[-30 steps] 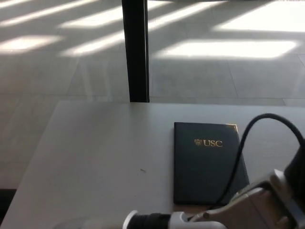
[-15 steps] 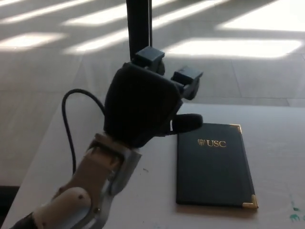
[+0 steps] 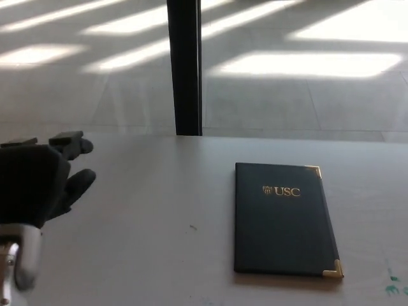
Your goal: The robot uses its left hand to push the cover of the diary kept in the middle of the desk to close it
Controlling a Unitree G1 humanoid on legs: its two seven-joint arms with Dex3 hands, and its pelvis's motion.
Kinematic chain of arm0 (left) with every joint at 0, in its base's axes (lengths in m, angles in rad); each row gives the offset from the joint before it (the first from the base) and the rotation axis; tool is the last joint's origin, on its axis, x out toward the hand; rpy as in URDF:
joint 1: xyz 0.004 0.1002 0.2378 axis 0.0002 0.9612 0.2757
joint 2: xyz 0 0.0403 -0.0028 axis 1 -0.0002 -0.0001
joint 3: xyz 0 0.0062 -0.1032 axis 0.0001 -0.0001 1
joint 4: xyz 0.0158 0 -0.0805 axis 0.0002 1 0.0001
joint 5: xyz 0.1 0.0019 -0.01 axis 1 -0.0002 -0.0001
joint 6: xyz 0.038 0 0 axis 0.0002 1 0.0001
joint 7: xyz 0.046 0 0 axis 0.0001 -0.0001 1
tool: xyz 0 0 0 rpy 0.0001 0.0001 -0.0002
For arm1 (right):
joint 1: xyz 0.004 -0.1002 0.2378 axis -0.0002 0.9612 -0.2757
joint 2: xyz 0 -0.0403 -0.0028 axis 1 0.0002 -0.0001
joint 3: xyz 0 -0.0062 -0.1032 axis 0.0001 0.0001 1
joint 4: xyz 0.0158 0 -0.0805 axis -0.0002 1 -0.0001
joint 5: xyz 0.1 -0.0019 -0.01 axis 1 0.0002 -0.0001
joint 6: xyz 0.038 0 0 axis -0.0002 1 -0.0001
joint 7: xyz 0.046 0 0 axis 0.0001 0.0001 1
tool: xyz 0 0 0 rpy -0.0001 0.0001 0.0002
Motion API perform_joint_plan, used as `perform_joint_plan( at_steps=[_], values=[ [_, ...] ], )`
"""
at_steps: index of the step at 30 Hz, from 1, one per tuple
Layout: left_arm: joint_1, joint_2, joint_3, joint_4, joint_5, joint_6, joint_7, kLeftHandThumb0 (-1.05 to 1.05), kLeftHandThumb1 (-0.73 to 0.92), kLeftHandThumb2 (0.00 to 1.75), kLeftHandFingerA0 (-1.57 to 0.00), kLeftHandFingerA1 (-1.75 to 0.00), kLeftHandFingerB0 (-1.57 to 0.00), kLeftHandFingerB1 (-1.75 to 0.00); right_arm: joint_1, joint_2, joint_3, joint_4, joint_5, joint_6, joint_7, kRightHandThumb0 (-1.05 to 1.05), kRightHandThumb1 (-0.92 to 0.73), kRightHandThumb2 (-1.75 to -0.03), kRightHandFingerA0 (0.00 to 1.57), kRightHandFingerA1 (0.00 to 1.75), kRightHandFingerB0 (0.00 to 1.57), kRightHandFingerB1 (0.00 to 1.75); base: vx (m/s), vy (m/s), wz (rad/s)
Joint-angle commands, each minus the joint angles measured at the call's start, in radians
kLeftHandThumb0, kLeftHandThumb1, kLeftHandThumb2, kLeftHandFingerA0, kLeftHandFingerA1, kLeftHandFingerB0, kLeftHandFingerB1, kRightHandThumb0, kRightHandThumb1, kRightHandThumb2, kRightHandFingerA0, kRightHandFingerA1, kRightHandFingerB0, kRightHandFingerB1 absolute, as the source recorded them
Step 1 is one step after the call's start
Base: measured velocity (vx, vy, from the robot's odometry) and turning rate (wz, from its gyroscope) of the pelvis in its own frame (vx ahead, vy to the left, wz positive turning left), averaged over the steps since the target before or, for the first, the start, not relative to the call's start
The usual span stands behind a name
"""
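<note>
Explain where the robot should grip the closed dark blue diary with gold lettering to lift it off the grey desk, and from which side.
The dark blue diary lies flat and closed on the grey desk, so probably pinch its left long edge, nearest the open left hand, after sliding it over a desk edge, since no gap shows beneath it.

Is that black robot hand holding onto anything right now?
No. The left hand is open at the desk's left edge, holding nothing, well apart from the closed diary. The right hand isn't visible.
</note>
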Motion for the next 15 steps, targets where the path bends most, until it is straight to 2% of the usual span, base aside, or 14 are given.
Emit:
perform_joint_plan(
  at_steps=[1, 2, 4, 5, 6, 7, 9, 10, 11, 12, 13, 14, 15],
  values=[
    [0.207, -0.097, 0.699, 0.450, -0.617, -0.078, 0.022, -0.54, 0.82, 0.64, -0.84, -0.91, -0.76, -0.51, 0.047, 0.038, -0.043, -0.113, 0.009, 0.028, -0.129, -0.84, -0.72, -1.22, 0.79, 0.93, 0.81, 0.77, 0.00, 0.000, 0.00],
    [0.196, -0.106, 0.722, 0.510, -0.628, -0.086, 0.052, -0.49, 0.68, 1.04, -0.86, -0.77, -0.63, -0.64, 0.047, 0.042, -0.046, -0.115, 0.012, 0.032, -0.134, -0.91, -0.92, -0.70, 0.79, 0.95, 0.81, 0.72, 0.00, 0.000, 0.00],
    [0.188, -0.108, 0.726, 0.523, -0.624, -0.093, 0.053, -0.49, 0.68, 1.04, -0.86, -0.77, -0.63, -0.64, 0.049, 0.042, -0.049, -0.116, 0.014, 0.032, -0.135, -0.91, -0.92, -0.70, 0.79, 0.95, 0.81, 0.72, 0.00, 0.000, 0.00],
    [0.192, -0.121, 0.802, 0.644, -0.693, -0.109, 0.050, -0.44, 0.66, 1.05, -0.77, -0.71, -0.52, -0.59, 0.052, 0.044, -0.057, -0.118, 0.016, 0.042, -0.153, -0.87, -0.72, -1.20, 0.82, 0.92, 0.85, 0.75, 0.00, 0.000, 0.00],
    [0.191, -0.122, 0.813, 0.661, -0.699, -0.114, 0.048, -0.44, 0.66, 1.05, -0.77, -0.71, -0.52, -0.59, 0.053, 0.044, -0.058, -0.119, 0.017, 0.044, -0.155, -0.87, -0.72, -1.20, 0.82, 0.92, 0.85, 0.75, 0.00, 0.000, 0.00],
    [0.200, -0.139, 0.847, 0.660, -0.717, -0.093, 0.049, -0.53, 0.82, 0.64, -0.90, -0.86, -0.76, -0.50, 0.066, 0.046, -0.060, -0.126, 0.018, 0.044, -0.153, -0.95, -0.69, -1.03, 0.79, 0.90, 0.81, 0.73, 0.00, 0.000, 0.00],
    [0.207, -0.158, 0.913, 0.672, -0.752, -0.018, 0.042, -0.54, 0.85, 0.65, -0.97, -0.90, -0.78, -0.51, 0.071, 0.053, -0.059, -0.141, 0.018, 0.048, -0.156, -0.94, -0.70, -1.05, 0.79, 0.91, 0.80, 0.73, 0.00, 0.000, 0.00],
    [0.223, -0.165, 0.928, 0.681, -0.756, 0.002, 0.028, -0.54, 0.86, 0.66, -0.95, -1.18, -0.88, -0.63, 0.068, 0.055, -0.061, -0.142, 0.020, 0.055, -0.164, -0.93, -0.92, -0.71, 0.82, 0.92, 0.84, 0.72, 0.00, 0.000, 0.00],
    [0.237, -0.187, 0.991, 0.714, -0.804, 0.026, 0.026, -0.51, 0.82, 0.67, -0.88, -1.42, -0.87, -0.80, 0.070, 0.053, -0.062, -0.130, 0.020, 0.049, -0.159, -0.93, -0.92, -0.70, 0.81, 0.92, 0.84, 0.73, 0.00, 0.000, 0.00],
    [0.242, -0.197, 1.017, 0.727, -0.822, 0.035, 0.027, -0.51, 0.82, 0.67, -0.88, -1.42, -0.87, -0.80, 0.077, 0.051, -0.065, -0.127, 0.021, 0.046, -0.154, -0.93, -0.92, -0.70, 0.81, 0.92, 0.84, 0.73, 0.00, 0.000, 0.00],
    [0.247, -0.204, 1.028, 0.739, -0.825, 0.036, 0.023, -0.55, 0.78, 0.70, -0.90, -1.53, -0.84, -0.93, 0.094, 0.049, -0.070, -0.137, 0.022, 0.048, -0.152, -0.91, -0.92, -0.69, 0.80, 0.91, 0.84, 0.73, 0.00, 0.000, 0.00],
    [0.251, -0.212, 1.064, 0.768, -0.849, 0.056, 0.025, -0.50, 0.82, 0.65, -0.86, -1.29, -0.72, -0.61, 0.108, 0.048, -0.073, -0.148, 0.027, 0.051, -0.144, -0.83, -0.73, -1.22, 0.77, 0.90, 0.80, 0.77, 0.00, 0.000, 0.00],
    [0.249, -0.218, 1.102, 0.797, -0.871, 0.075, 0.034, -0.51, 0.81, 0.64, -0.83, -1.23, -0.71, -0.56, 0.121, 0.051, -0.075, -0.168, 0.032, 0.055, -0.139, -0.91, -0.92, -0.71, 0.77, 0.91, 0.80, 0.74, 0.00, 0.000, 0.00]
  ],
)
